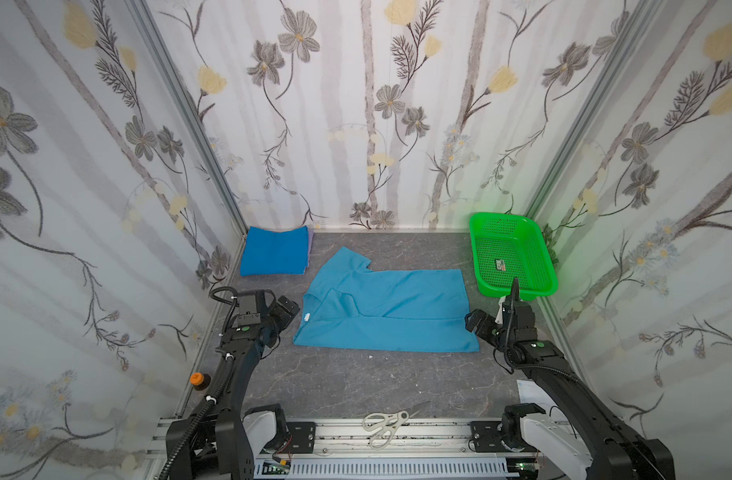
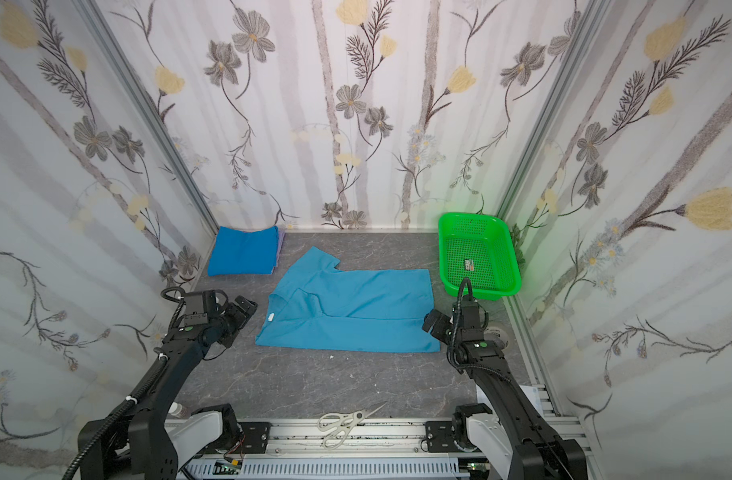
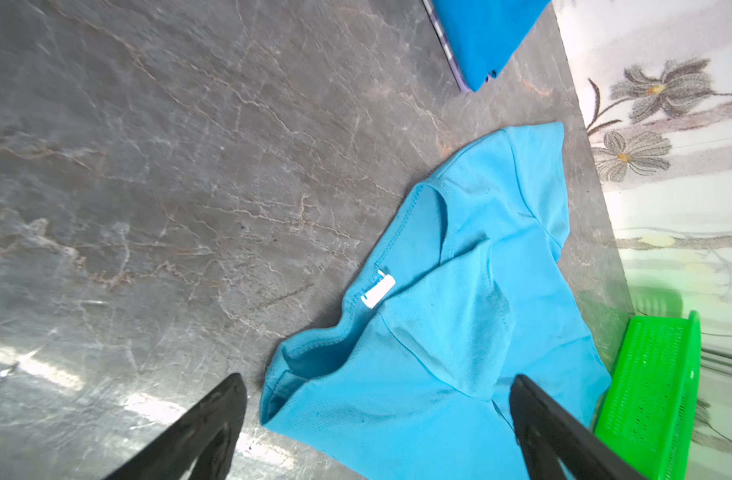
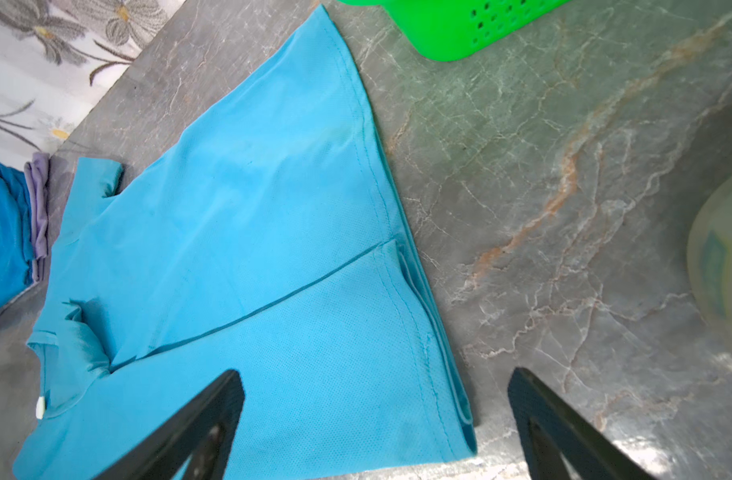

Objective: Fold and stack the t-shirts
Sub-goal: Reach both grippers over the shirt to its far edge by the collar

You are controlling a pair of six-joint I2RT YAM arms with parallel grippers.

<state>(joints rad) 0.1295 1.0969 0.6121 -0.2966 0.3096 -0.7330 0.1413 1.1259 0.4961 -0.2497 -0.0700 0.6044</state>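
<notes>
A light sky-blue t-shirt [image 1: 389, 311] [image 2: 352, 311] lies flat mid-table, its near side folded over, collar and white label [image 3: 379, 289] toward the left. A folded royal-blue t-shirt [image 1: 273, 251] [image 2: 244, 251] tops a stack at the back left, with a lilac one [image 4: 38, 199] under it. My left gripper [image 1: 291, 307] [image 3: 377, 377] hovers open just off the collar end, holding nothing. My right gripper [image 1: 472, 320] [image 4: 374, 371] hovers open over the hem's near corner, also holding nothing.
A green perforated basket [image 1: 476, 253] [image 2: 444, 249] stands at the back right, close to the right arm. White scissors [image 1: 385, 426] lie on the front rail. A pale roll [image 4: 726, 257] sits by the right wall. Flowered walls close in three sides.
</notes>
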